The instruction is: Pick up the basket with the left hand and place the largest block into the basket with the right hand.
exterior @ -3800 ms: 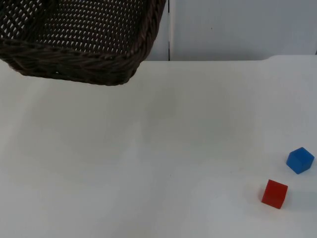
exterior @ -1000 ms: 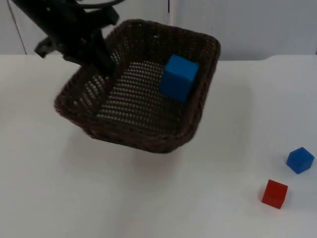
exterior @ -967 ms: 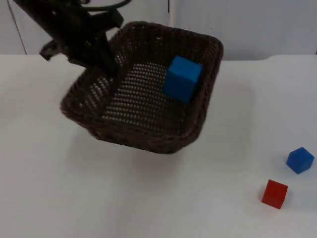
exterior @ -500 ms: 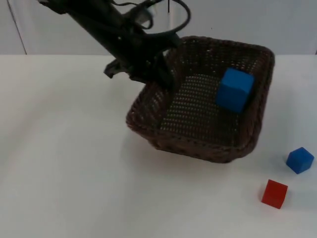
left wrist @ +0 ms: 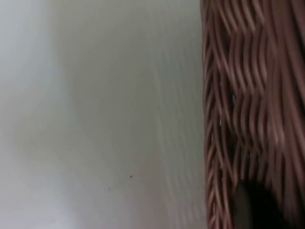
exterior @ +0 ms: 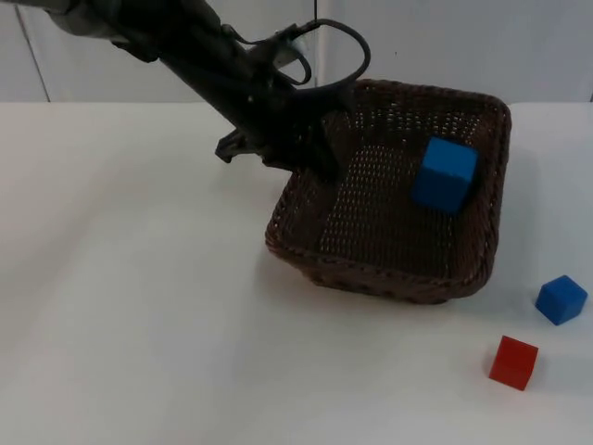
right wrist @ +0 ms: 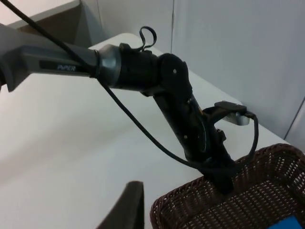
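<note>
The dark brown wicker basket [exterior: 371, 271] hangs tilted just over the table, right of centre, casting a shadow under its front wall. My left gripper [exterior: 320, 159] reaches in from the upper left and is shut on the basket's left rim. The largest block, a big blue cube [exterior: 446, 174], leans against the right inner wall. The left wrist view has the woven basket wall [left wrist: 243, 114] beside a black fingertip [left wrist: 255, 210]. My right gripper waits high at the right; its fingertip [right wrist: 127, 205] looks onto the left arm [right wrist: 181, 114] and the basket rim [right wrist: 190, 202].
A small blue block [exterior: 561, 299] and a red block [exterior: 513, 362] lie on the white table [exterior: 139, 324] at the front right, close to the basket's right corner. The grey partition wall [exterior: 445, 46] stands behind.
The left arm has carried the basket, with the big blue cube in it, from the back left across to the right and well forward. The two small blocks have stayed put.
</note>
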`<act>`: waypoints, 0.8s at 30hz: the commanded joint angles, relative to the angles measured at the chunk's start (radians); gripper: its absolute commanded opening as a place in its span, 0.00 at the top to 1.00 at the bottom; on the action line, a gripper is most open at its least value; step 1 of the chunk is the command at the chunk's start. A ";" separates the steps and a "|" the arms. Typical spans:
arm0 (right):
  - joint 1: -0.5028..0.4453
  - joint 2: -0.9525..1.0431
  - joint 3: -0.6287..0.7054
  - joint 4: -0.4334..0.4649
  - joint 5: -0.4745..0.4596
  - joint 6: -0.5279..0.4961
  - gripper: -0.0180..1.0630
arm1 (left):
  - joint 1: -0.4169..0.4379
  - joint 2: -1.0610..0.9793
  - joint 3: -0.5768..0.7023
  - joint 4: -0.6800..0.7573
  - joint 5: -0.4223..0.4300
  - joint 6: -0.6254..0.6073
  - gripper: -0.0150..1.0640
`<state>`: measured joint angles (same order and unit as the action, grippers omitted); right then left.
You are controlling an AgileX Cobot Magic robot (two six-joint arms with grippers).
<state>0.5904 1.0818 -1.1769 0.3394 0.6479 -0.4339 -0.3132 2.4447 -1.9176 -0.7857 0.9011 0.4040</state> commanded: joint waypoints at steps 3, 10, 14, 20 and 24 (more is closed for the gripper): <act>0.000 -0.015 0.006 -0.005 -0.009 0.004 0.10 | -0.005 -0.006 -0.011 -0.047 0.005 -0.009 0.97; 0.000 -0.017 0.048 -0.024 -0.022 0.004 0.10 | -0.005 -0.006 -0.011 -0.040 0.038 -0.009 0.52; 0.000 -0.037 0.080 -0.024 -0.046 0.004 0.10 | 0.002 -0.017 -0.013 -0.032 0.068 -0.005 0.24; 0.000 -0.107 0.114 -0.024 -0.069 0.004 0.10 | 0.017 -0.065 -0.013 -0.011 0.083 -0.002 0.13; 0.000 -0.168 0.125 -0.047 -0.072 0.012 0.10 | 0.017 -0.144 -0.013 0.043 0.084 0.002 0.13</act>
<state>0.5904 0.9407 -1.0586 0.3066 0.5929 -0.4308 -0.2960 2.3613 -1.9232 -0.7743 0.9736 0.4028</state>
